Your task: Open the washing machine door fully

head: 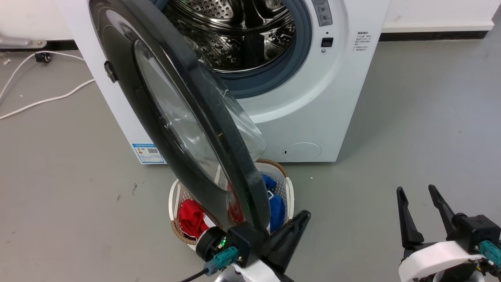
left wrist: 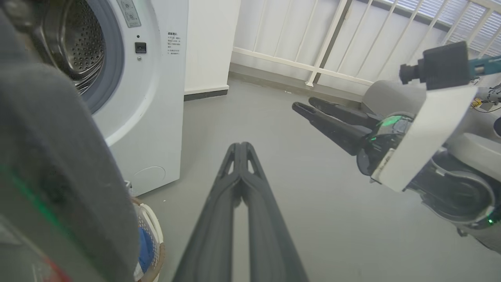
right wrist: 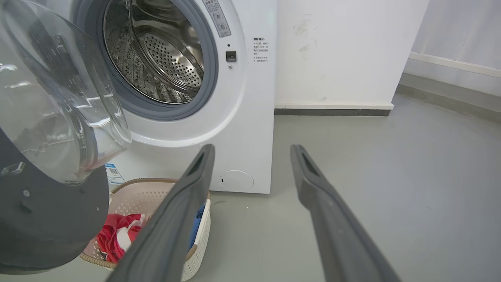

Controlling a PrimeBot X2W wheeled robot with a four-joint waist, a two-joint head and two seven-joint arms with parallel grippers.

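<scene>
The white washing machine [head: 313, 117] stands ahead with its steel drum [head: 235, 35] exposed. The washing machine door [head: 129, 90], glossy black with a bulging glass window, is swung out towards me and stands nearly edge-on. My left gripper [head: 303, 216] is shut on nothing, fingers pointing right, away from the door; its wrist sits against the door's outer rim [left wrist: 58, 176]. In the left wrist view the left gripper [left wrist: 240, 147] shows both fingers pressed together. My right gripper [head: 416, 190] hangs open at the lower right, well clear of the door [right wrist: 51, 117]. The right gripper [right wrist: 252, 150] faces the machine [right wrist: 242, 117].
A white-and-brown laundry basket [head: 289, 192] with red and blue clothes stands on the floor under the door's edge. White cables [head: 39, 102] lie on the floor to the machine's left. A white railing [left wrist: 332, 39] and wall close the right side; grey floor lies open there.
</scene>
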